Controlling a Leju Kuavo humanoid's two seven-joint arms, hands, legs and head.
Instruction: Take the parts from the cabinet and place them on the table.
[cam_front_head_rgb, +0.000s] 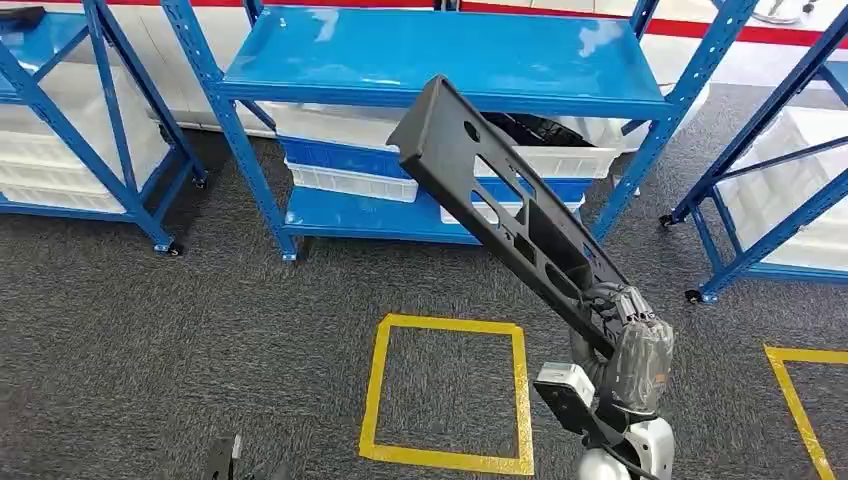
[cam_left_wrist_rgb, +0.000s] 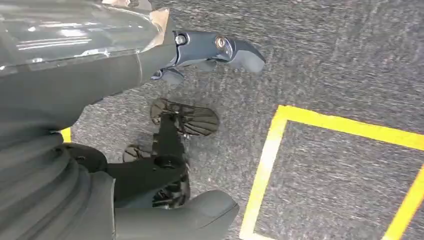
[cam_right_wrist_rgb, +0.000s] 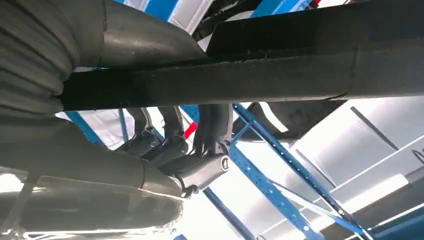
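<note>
Carpet (cam_front_head_rgb: 200, 330), grey, carries a yellow square (cam_front_head_rgb: 447, 390) below the blue cabinet (cam_front_head_rgb: 440, 110). Right hand (cam_front_head_rgb: 628, 335) grips the long black part (cam_front_head_rgb: 510, 215) before the cabinet. Left hand (cam_left_wrist_rgb: 150, 55) hangs, fingers apart, holding nothing.

I see grey carpet (cam_front_head_rgb: 200, 330) across the floor, with a yellow taped square (cam_front_head_rgb: 447, 392) marked on it just ahead of me and part of another yellow outline (cam_front_head_rgb: 800, 400) at the right edge. A red stripe (cam_front_head_rgb: 700, 25) runs along the far wall. Further blue racks (cam_front_head_rgb: 100, 120) stand left and right (cam_front_head_rgb: 780, 180), with white bins (cam_front_head_rgb: 60, 150) on them.
</note>
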